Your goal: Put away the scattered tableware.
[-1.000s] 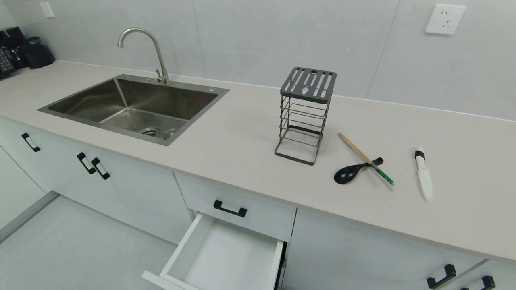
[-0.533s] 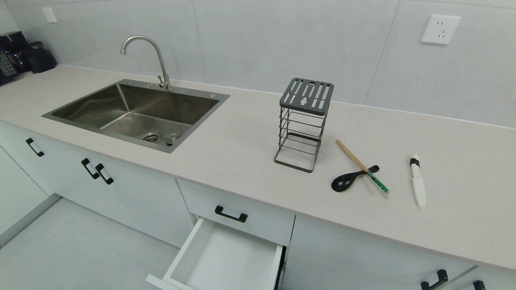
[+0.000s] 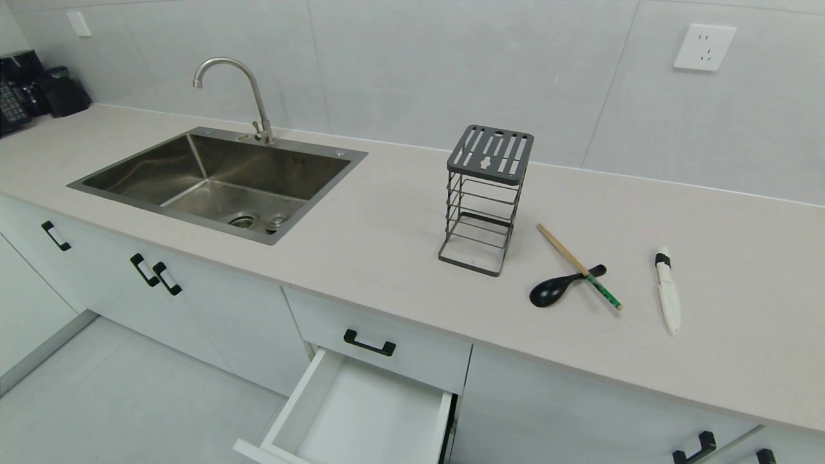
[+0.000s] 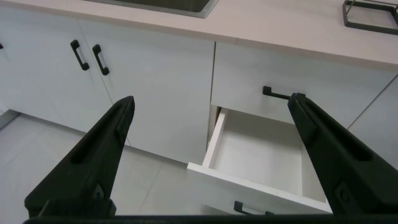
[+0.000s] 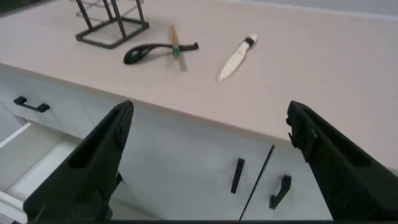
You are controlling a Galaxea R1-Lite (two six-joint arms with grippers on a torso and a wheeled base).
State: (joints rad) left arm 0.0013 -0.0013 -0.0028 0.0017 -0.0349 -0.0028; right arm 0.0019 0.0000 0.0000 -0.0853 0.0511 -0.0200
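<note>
A kitchen: steel sink (image 3: 219, 183), faucet (image 3: 235, 90), countertop (image 3: 387, 238), white cabinets (image 3: 213, 309)

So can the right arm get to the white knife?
Probably yes. The right gripper is open and empty, facing the counter, and the white knife lies alone in the open, apart from the spoon and chopsticks, with nothing over it.
</note>
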